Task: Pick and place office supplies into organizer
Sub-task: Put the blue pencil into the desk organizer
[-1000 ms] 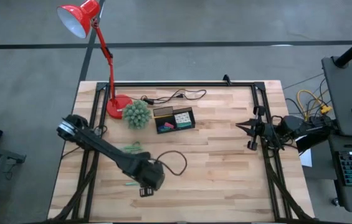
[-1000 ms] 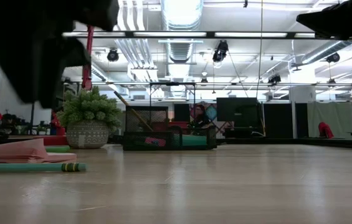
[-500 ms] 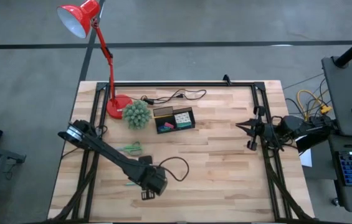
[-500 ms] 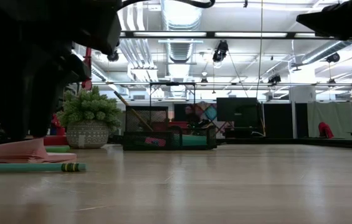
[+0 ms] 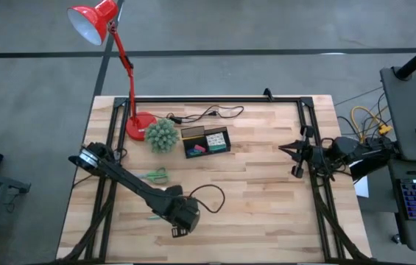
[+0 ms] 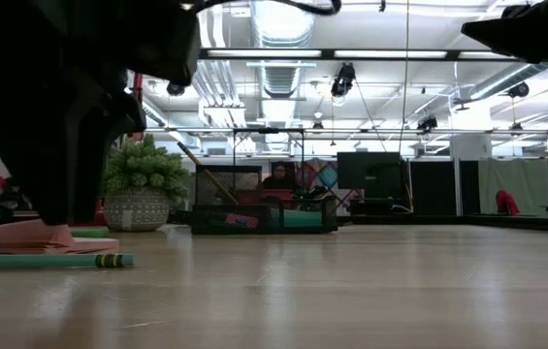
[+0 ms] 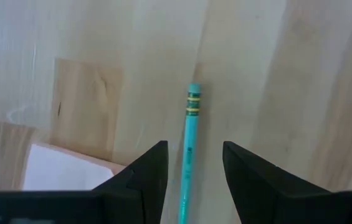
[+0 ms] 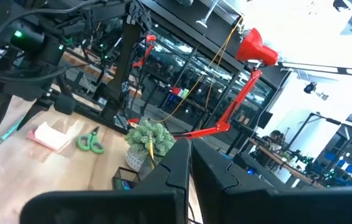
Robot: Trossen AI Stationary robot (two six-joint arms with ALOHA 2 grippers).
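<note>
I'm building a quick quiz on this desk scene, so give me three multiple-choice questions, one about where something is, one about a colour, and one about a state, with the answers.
1. Where does the slim teal pencil lie?
A. Inside the black organizer tray
B. On the wooden table between the left gripper's fingers
C. Under the red lamp base

2. What colour is the desk lamp?
A. Red
B. Blue
C. White

3. How do the right gripper's fingers stand?
A. Wide open
B. Shut on the scissors
C. Shut, holding nothing

Answers:
1 B, the left wrist view shows the pencil on the table running between the open left gripper's dark fingers, beside the pink sticky-note pad.
2 A, its shade and arm are red in the high view.
3 C, the right wrist view shows its fingers pressed together with nothing between, at the table's right edge.
</note>
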